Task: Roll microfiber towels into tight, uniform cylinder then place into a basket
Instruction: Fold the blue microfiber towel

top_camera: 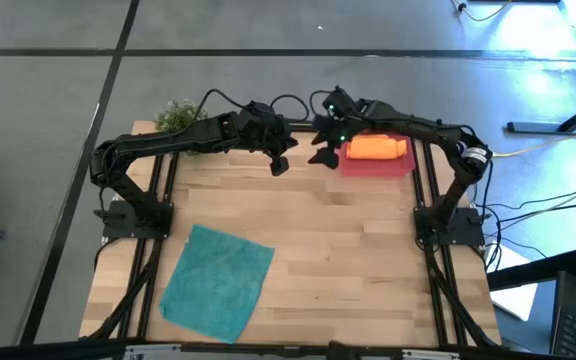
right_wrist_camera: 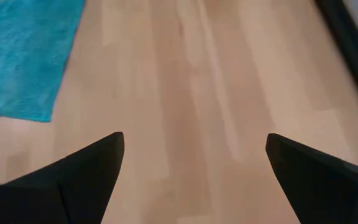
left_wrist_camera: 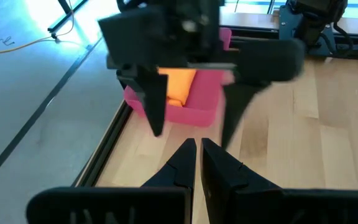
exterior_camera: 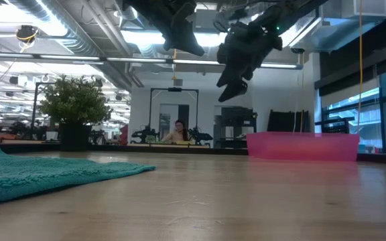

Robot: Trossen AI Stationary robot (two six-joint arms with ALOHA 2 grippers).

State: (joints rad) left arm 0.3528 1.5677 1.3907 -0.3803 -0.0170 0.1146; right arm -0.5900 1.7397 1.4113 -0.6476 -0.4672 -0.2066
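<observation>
A: While both arms hang over the far middle of the tabletop [top_camera: 368, 230], where do the towels lie?

B: One orange towel [top_camera: 374, 148], rolled into a cylinder, lies inside the basket [top_camera: 378, 166] at the far right. A teal towel [top_camera: 216, 281] lies spread flat at the near left, well apart from the basket.

A: What about the left hand [top_camera: 279, 162]?

B: It hangs in the air above the far middle of the wood, its fingers pressed together with nothing between them.

A: And the right hand [top_camera: 321, 149]?

B: It hangs just beside the left hand, between it and the basket, also off the wood. Its fingers [right_wrist_camera: 79, 171] stand wide apart and hold nothing.

A: Anything else up there?

B: A small green plant [top_camera: 178, 115] stands at the far left corner. From table height, a person [exterior_camera: 178, 131] shows far off in the room behind.
</observation>
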